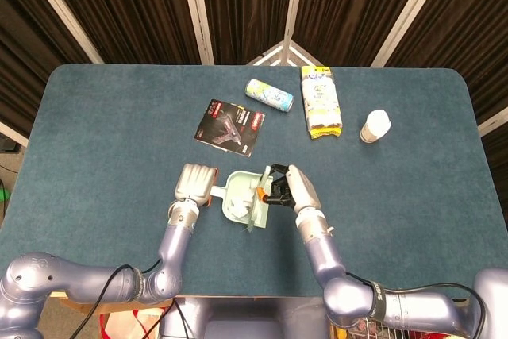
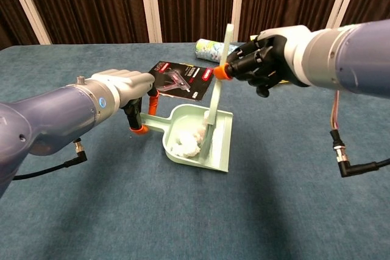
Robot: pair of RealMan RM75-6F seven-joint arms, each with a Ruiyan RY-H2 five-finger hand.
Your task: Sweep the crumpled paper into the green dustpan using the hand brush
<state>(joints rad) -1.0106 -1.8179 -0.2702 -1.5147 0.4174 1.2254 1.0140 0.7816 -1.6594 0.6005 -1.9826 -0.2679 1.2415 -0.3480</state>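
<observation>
The green dustpan (image 2: 220,145) lies on the blue table, and my left hand (image 2: 125,89) grips its pale green handle from the left. The white crumpled paper (image 2: 185,144) sits inside the pan near its back wall. My right hand (image 2: 268,62) holds the pale green hand brush (image 2: 217,92) by its handle, tilted, with the bristles down inside the pan beside the paper. From above, the left hand (image 1: 195,182) and right hand (image 1: 290,188) flank the dustpan (image 1: 237,179), with the brush (image 1: 254,218) across its mouth and the paper (image 1: 240,210) partly hidden.
A black and red packet (image 1: 230,127) lies just behind the dustpan. Further back are a lying can (image 1: 269,94), a yellow and white package (image 1: 321,101) and a small white bottle (image 1: 375,125) at the right.
</observation>
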